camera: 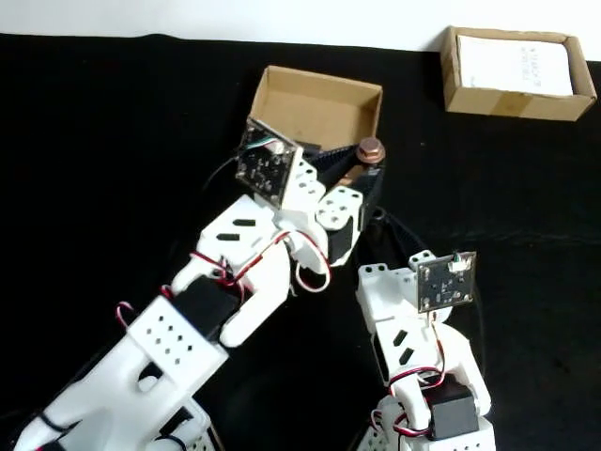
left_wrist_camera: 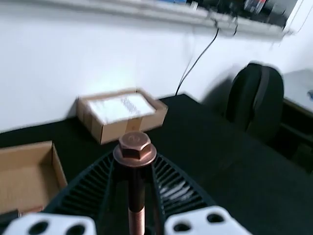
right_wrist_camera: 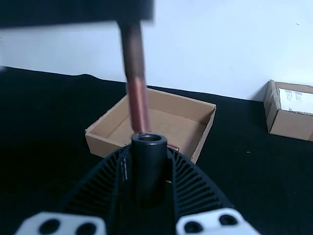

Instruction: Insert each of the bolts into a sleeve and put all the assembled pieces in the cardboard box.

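Copper bolt (left_wrist_camera: 134,147) upright in left gripper (left_wrist_camera: 133,165)

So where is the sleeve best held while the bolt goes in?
By its round outer wall, from the side. The sleeve is a plain cylinder with its open end facing the bolt. The right gripper, pinching across the wall, leaves that mouth free.

High view: a fixed camera looks steeply down over the black table (camera: 84,141) toward its far edge at the top of the frame. An open cardboard box (camera: 319,108) is at upper centre and a second box (camera: 516,70) at upper right.

Each wrist view looks low and close along its own gripper, the left gripper (left_wrist_camera: 133,164) and the right gripper (right_wrist_camera: 146,156), toward a white wall (left_wrist_camera: 73,54).

All 3 views share both boxes.
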